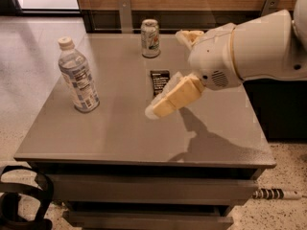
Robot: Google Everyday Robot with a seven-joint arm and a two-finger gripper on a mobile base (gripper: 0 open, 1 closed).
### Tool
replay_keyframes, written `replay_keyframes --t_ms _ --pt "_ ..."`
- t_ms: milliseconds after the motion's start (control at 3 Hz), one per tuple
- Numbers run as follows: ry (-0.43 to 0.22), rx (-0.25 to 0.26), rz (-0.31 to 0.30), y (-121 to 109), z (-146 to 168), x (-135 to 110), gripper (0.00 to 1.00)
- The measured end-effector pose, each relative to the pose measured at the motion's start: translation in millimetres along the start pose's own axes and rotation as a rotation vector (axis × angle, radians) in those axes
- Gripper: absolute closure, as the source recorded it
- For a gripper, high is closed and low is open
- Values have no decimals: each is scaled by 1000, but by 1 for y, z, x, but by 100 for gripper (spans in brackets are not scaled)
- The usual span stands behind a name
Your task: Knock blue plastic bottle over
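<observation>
Tool (166, 74) hovers with fingers spread over the desk (120, 138) middle, well apart from the bottle (79, 78) upright near the left edge.

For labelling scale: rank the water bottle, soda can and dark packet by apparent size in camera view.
Largest: blue plastic bottle. The soda can and dark packet look close: the can stands farther back; the hand, over the table's middle, partly covers the packet.

No writing can be read: the print on the label of the blue plastic bottle (79, 78), on the can (150, 37) and on the dark packet (159, 79) is illegible. The tool (160, 107) hangs above the counter (96, 133), beside the packet.
</observation>
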State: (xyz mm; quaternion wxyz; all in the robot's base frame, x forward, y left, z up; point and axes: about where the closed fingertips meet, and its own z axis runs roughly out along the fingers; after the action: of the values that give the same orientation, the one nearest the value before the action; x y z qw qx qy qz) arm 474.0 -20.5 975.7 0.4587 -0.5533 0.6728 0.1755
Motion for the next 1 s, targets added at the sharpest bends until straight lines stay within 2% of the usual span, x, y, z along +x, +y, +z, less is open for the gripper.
replay_keyframes --t_ms 333,667,1000 --pt "-28 57 12 -11 18 -8 0" --pt "-85 127 22 -17 42 -9 0" --pt "-183 186 29 -28 69 -15 0"
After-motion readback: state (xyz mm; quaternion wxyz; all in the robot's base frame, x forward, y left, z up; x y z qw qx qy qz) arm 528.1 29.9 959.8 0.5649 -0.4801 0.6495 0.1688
